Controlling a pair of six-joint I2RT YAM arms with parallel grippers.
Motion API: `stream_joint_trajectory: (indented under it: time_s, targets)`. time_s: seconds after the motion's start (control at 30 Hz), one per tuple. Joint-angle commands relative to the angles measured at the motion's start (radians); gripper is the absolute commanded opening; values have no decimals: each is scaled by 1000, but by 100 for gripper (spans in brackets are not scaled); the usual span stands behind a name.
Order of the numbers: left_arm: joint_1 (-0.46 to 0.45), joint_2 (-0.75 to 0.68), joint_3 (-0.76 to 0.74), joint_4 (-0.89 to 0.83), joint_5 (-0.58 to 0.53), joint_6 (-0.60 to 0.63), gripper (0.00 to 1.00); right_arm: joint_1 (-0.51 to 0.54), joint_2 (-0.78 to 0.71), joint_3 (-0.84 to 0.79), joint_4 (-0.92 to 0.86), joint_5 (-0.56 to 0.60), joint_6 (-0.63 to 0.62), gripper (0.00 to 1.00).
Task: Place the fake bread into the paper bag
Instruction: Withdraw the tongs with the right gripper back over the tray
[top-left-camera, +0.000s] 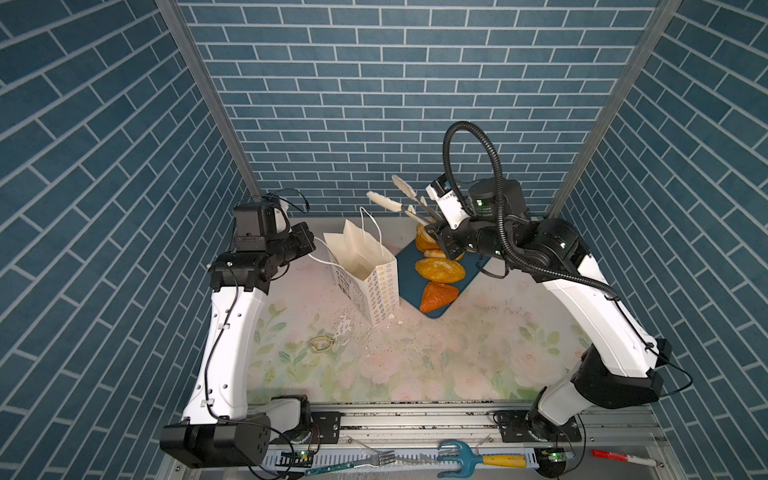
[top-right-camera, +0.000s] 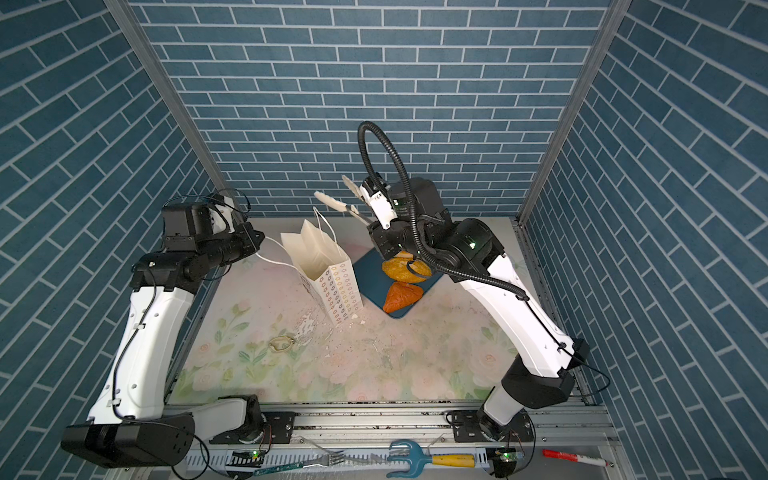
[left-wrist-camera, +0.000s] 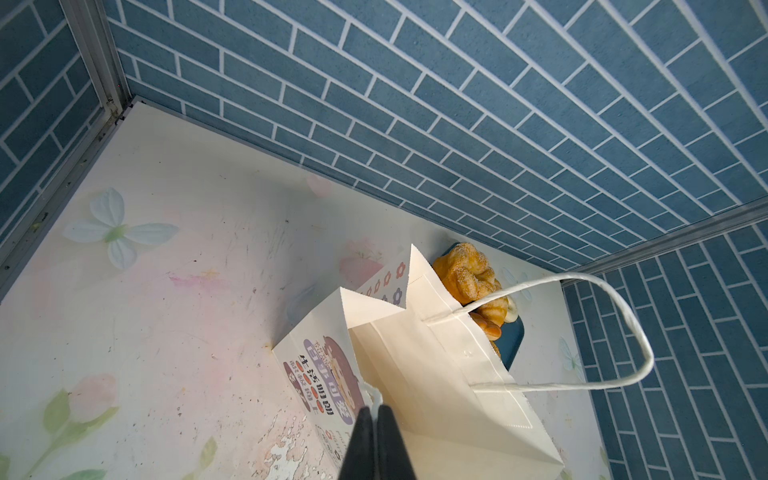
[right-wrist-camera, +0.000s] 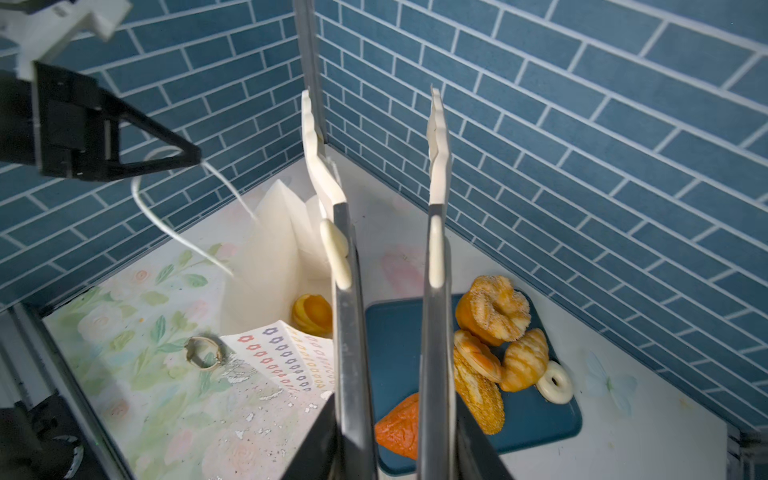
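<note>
Jaws of the left gripper (top-left-camera: 312, 242) are fully closed on the front cord handle (right-wrist-camera: 166, 235) of the paper bag (top-left-camera: 382, 291), and the cord is stretched sideways away from the bag's mouth. The bag is stood upright and open on the floral table (top-left-camera: 415, 365), with its second handle (left-wrist-camera: 561, 389) arched free above the rim. One piece of fake bread (right-wrist-camera: 311, 312), a golden-orange bun, is seen at the bottom inside the bag in the right wrist view. The other pieces are laid on a dark teal tray (right-wrist-camera: 392, 345) set just beside the bag, on the side away from the left gripper. Among them are a sugar-dusted cake (right-wrist-camera: 494, 307), a croissant (right-wrist-camera: 524, 359), a seeded loaf (right-wrist-camera: 478, 399), an orange triangle (right-wrist-camera: 397, 428) and a small white ring (right-wrist-camera: 564, 390). A pair of tongs (right-wrist-camera: 434, 353) is clamped at its handle end by the right gripper (top-left-camera: 441, 237), whose jaws are closed part-way around it. The arms of the tongs are spread, and their white tips (right-wrist-camera: 438, 158) are empty and raised in the air on the bag's tray side. A small yellowish loop (top-left-camera: 320, 344) is seen on the table near the bag.
</note>
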Motion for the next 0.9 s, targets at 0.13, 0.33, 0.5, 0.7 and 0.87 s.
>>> stream_joint_trajectory:
  time_s: [0.13,0.33,0.5,0.7,0.87]
  targets:
    - [-6,-8,13,5,0,7,5,-169,-113,-174,-109,43,189,39]
    - [-6,-5,23,-2,4,10,6,-254,-151,-420,-135,-71,232,39]
    - [-6,1,37,-17,-2,23,6,-285,-124,-488,-231,-126,262,40]
    - [-5,6,30,-12,-3,19,6,-291,-99,-572,-270,-196,365,40]
    - [-6,5,23,-7,-2,21,6,-291,-104,-663,-202,-256,467,40]
